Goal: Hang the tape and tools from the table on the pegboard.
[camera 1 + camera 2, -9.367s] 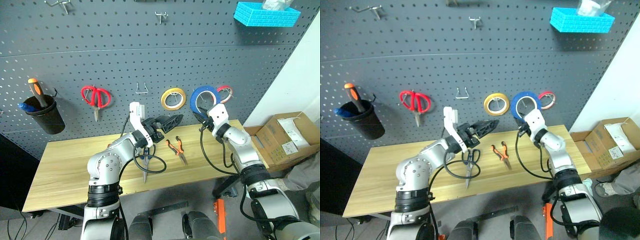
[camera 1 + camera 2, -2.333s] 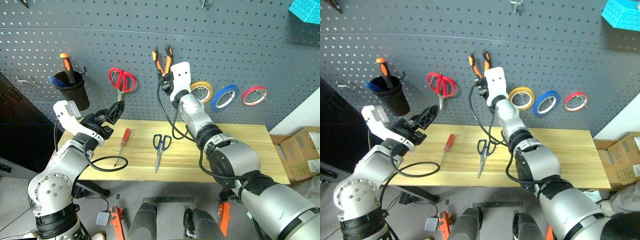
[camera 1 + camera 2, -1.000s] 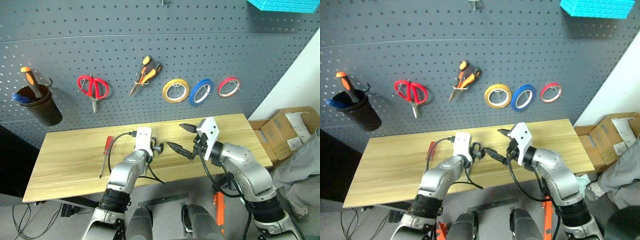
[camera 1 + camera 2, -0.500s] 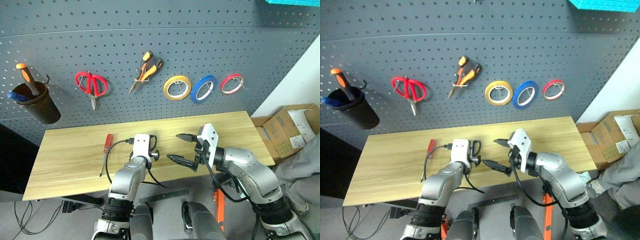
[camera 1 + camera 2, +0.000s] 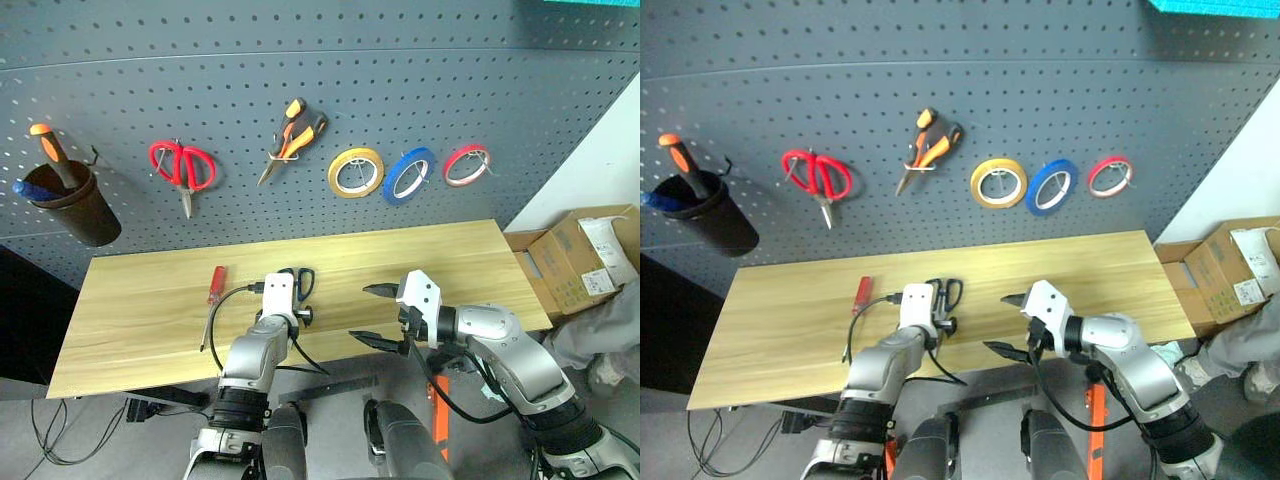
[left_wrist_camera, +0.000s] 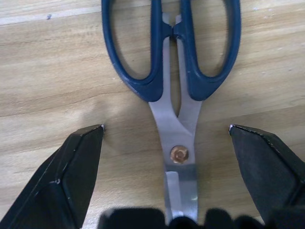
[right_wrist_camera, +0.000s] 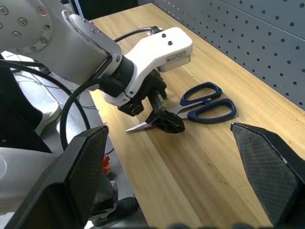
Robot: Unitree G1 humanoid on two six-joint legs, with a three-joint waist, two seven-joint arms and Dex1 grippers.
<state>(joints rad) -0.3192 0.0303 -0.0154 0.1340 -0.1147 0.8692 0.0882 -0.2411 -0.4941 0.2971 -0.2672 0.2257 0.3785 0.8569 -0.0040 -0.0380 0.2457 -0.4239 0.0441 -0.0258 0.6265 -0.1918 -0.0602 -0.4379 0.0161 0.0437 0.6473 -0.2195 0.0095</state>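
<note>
Dark-blue-handled scissors (image 7: 200, 109) flat mid-table (image 7: 238, 181); left gripper (image 7: 164, 121) straddles blades, fingers spread.

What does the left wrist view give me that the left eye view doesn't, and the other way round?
Left wrist view: the scissors' pivot rivet lying between the open left gripper fingers. Left eye view: pliers and blue tape already on the pegboard, the red-handled screwdriver on the table, the open right gripper. Both: dark-blue-handled scissors, tabletop.

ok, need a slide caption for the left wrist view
Open left pincer straddles the blue scissors lying flat on the table, not yet gripped.
</note>
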